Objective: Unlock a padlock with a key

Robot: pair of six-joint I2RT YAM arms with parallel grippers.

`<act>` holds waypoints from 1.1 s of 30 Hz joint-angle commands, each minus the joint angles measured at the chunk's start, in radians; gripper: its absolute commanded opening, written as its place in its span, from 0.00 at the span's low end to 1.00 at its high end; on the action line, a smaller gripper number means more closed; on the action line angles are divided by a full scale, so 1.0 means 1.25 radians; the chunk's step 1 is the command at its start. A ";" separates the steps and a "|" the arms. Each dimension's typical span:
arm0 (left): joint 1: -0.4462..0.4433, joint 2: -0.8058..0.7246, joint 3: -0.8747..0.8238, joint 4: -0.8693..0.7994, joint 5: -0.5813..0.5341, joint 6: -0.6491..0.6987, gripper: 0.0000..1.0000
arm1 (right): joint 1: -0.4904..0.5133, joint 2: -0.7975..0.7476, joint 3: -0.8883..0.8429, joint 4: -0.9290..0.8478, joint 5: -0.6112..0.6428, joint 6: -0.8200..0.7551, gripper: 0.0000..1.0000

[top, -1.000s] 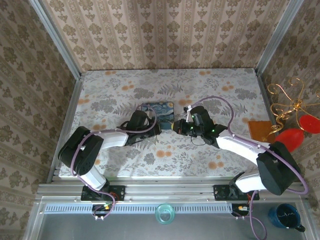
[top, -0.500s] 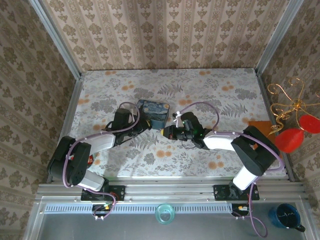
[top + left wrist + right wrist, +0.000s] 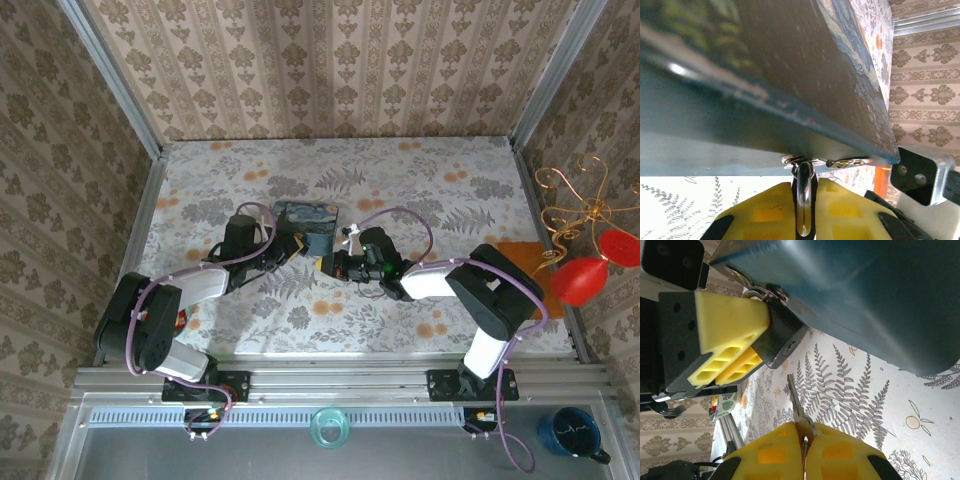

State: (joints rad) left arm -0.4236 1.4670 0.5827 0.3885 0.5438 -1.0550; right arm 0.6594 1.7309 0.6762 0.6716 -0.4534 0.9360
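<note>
Your left jaws (image 3: 804,192) are pressed onto the padlock (image 3: 782,335). In the left wrist view the yellow pads (image 3: 765,210) sit on either side of the silvery shackle (image 3: 803,200), which rises from between them to the metal hasp (image 3: 802,161) on the lower edge of the blue printed box (image 3: 765,75). From the right wrist view you see the same grip side on. The padlock's dark body juts out from between the left arm's yellow pads (image 3: 727,322), tight under the corner of the box (image 3: 865,285), with its keyhole face turned down toward the counter (image 3: 880,405).

Your right jaws (image 3: 804,442) are pinching the key (image 3: 794,397) by its head. The blade points up and slightly left toward the padlock's keyhole (image 3: 790,346). The tip is near the keyhole but apart from it, with a strip of fern-printed counter showing between them, so the key is not in the lock.

From above, the box (image 3: 310,222) sits around the middle of the counter (image 3: 430,180). The left gripper (image 3: 292,250) and right gripper (image 3: 328,265) meet nose to nose just at its near edge. The padlock is too small and too crowded by the jaws there to make out.
</note>
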 commanded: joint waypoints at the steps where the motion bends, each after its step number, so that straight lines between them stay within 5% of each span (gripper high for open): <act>1: 0.005 -0.014 -0.004 0.058 0.031 -0.030 0.10 | 0.005 0.010 -0.013 0.058 -0.016 0.023 0.00; 33: 0.002 -0.047 -0.007 0.099 0.055 -0.086 0.10 | -0.043 0.075 -0.027 0.260 -0.071 0.151 0.00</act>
State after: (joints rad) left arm -0.4240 1.4460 0.5819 0.4381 0.5808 -1.1530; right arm 0.6117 1.8034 0.6373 0.9379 -0.5053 1.1053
